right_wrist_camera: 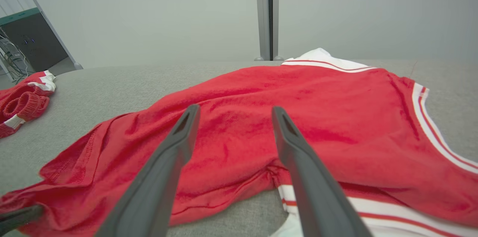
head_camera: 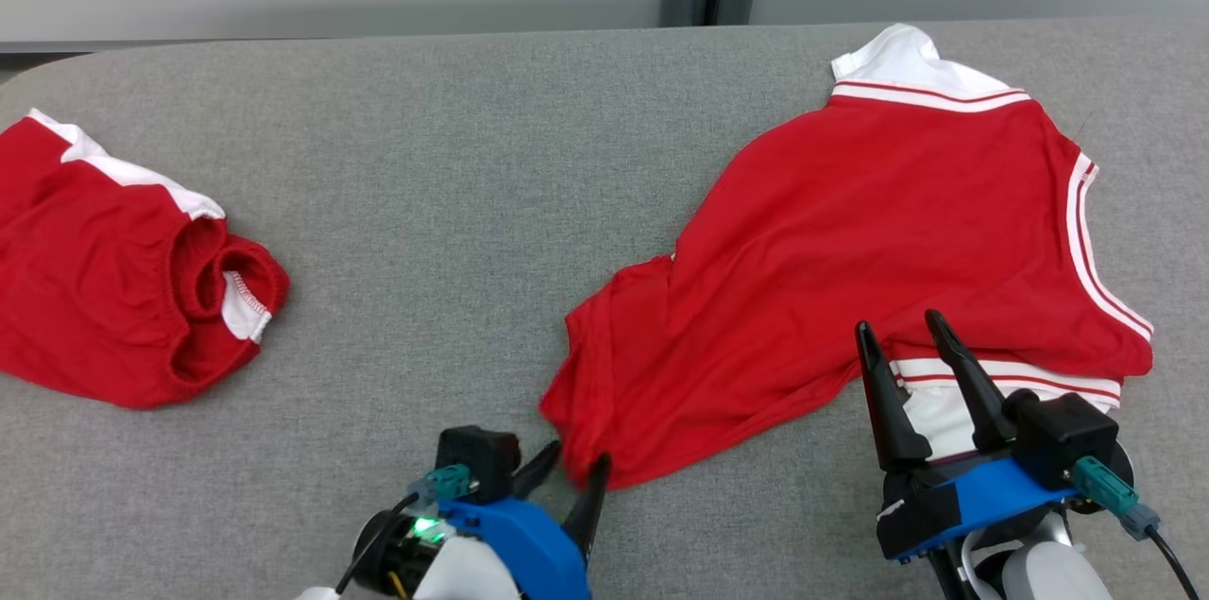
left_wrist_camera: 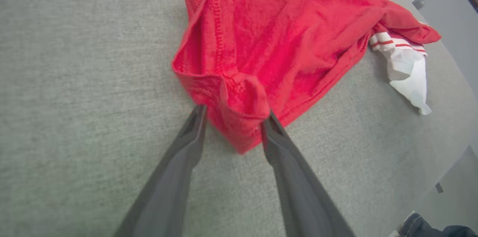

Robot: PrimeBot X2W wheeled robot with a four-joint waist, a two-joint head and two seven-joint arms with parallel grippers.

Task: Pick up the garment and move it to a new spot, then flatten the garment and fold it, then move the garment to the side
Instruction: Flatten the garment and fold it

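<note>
Currently, left claw (head_camera: 578, 456) released: its two fingers (left_wrist_camera: 179, 162) stand apart, and the bunched red corner of the garment (head_camera: 878, 231) lies between the tips. The cloth touches both inner faces but sits slack on the grey table (head_camera: 453, 156). It is not pinched flat.

From that corner the garment spreads ahead of the left claw and off to its right, rumpled, with a stitched hem folded over just beyond the fingertips.

Right claw (head_camera: 897, 321) also released, jaws wide, nothing between them. It hovers above the near edge of the garment. Red body cloth lies under and ahead of its tips, and the white striped band (head_camera: 1001, 378) lies just below and to its right. Whether the tips touch the cloth, I cannot tell.

Well off to the left of the left claw lies a second red piece (head_camera: 104, 279) with white trim, crumpled, apart from the garment.
</note>
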